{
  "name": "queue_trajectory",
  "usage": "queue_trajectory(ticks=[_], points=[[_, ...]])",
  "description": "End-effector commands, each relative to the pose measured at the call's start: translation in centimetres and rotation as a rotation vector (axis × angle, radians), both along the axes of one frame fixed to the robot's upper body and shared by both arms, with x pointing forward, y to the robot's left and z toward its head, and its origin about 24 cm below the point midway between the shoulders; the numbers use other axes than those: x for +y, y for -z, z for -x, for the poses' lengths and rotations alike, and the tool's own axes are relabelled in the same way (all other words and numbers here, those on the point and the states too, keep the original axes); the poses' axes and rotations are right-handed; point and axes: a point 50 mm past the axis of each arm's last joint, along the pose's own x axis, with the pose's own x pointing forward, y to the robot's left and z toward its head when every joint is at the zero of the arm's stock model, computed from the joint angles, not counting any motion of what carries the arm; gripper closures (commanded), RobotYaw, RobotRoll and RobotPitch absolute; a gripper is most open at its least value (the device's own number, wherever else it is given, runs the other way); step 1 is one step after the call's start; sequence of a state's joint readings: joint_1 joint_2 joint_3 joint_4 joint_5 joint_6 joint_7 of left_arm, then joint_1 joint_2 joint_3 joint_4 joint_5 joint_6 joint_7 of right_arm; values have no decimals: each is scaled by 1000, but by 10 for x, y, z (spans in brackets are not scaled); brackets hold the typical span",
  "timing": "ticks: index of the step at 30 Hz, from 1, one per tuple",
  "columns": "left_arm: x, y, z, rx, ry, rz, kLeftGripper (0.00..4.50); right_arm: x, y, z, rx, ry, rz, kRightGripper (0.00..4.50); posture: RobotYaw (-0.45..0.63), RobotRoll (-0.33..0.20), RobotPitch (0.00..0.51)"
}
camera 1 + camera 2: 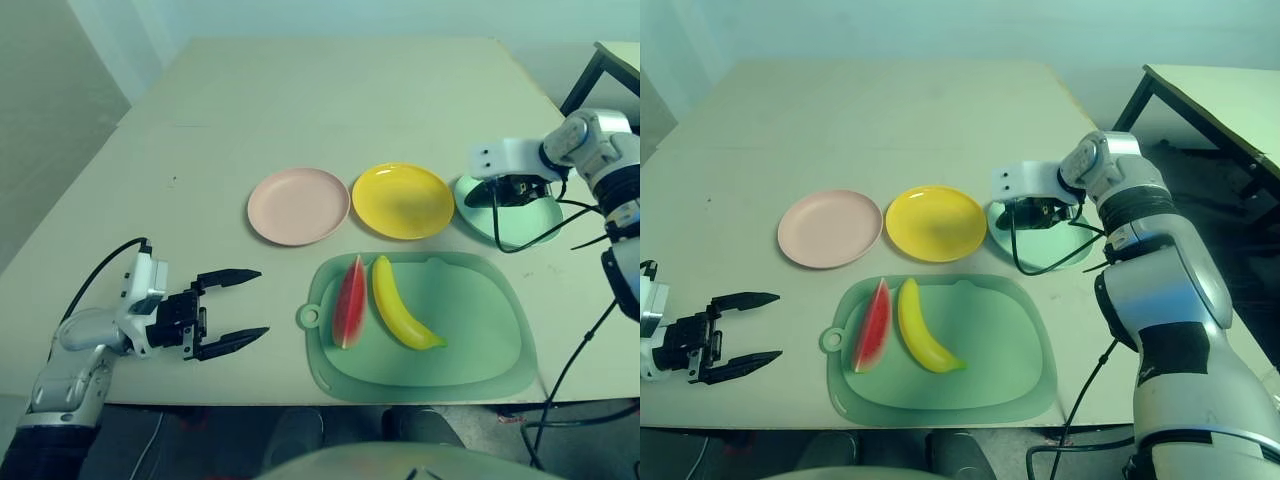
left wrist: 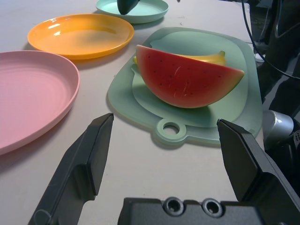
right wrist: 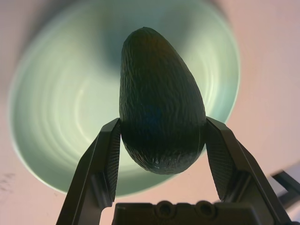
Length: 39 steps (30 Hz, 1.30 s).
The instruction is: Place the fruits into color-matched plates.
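Observation:
A dark green avocado (image 3: 159, 93) is clamped between the fingers of my right gripper (image 1: 508, 190), hanging just over the mint green plate (image 1: 545, 222) at the right end of the plate row. The yellow plate (image 1: 403, 200) and the pale pink plate (image 1: 298, 205) lie to its left with nothing on them. A red watermelon wedge (image 1: 350, 300) and a yellow banana (image 1: 400, 305) lie side by side on the green mat (image 1: 470, 330). My left gripper (image 1: 262, 301) rests open near the table's front left, pointing at the mat's ring tab (image 2: 168, 127), with nothing between its fingers.
A black cable (image 1: 520, 235) from my right arm loops across the green plate's front. Another table (image 1: 1220, 95) stands off to the right. Bare tabletop stretches behind the plates and around the left gripper.

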State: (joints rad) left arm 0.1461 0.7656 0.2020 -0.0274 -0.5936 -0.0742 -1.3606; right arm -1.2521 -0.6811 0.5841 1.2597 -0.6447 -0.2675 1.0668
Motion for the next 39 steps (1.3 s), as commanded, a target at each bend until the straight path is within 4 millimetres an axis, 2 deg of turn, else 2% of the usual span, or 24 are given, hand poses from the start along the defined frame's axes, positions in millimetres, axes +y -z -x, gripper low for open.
queue_trajectory(ticks=[1,8,12,13,20,27,33,35,39], points=[[2,-1,2,-9,-14,-15,0,-6,9,2,16,14,32,1621,78,0,64],[-1,3,5,6,-3,-19,0,-12,14,4,11,29,75,1621,75,0,67],[-1,3,4,2,-3,-18,0,-12,12,3,-3,31,68,243,68,0,66],[-1,3,3,3,-1,-19,0,-12,11,3,-5,31,68,40,66,0,66],[-2,3,1,2,4,-19,0,-19,-1,4,-5,35,88,40,56,0,65],[-1,2,-2,1,6,-18,0,-21,-38,10,48,19,55,40,49,0,67],[-1,4,-3,2,10,-15,0,-1,-65,29,162,-24,-116,40,37,0,72],[-1,4,-3,5,17,-19,0,13,-66,43,176,-46,-193,40,36,0,72],[1,4,-4,10,1,-2,0,43,-55,76,247,-42,-329,40,31,0,72]])
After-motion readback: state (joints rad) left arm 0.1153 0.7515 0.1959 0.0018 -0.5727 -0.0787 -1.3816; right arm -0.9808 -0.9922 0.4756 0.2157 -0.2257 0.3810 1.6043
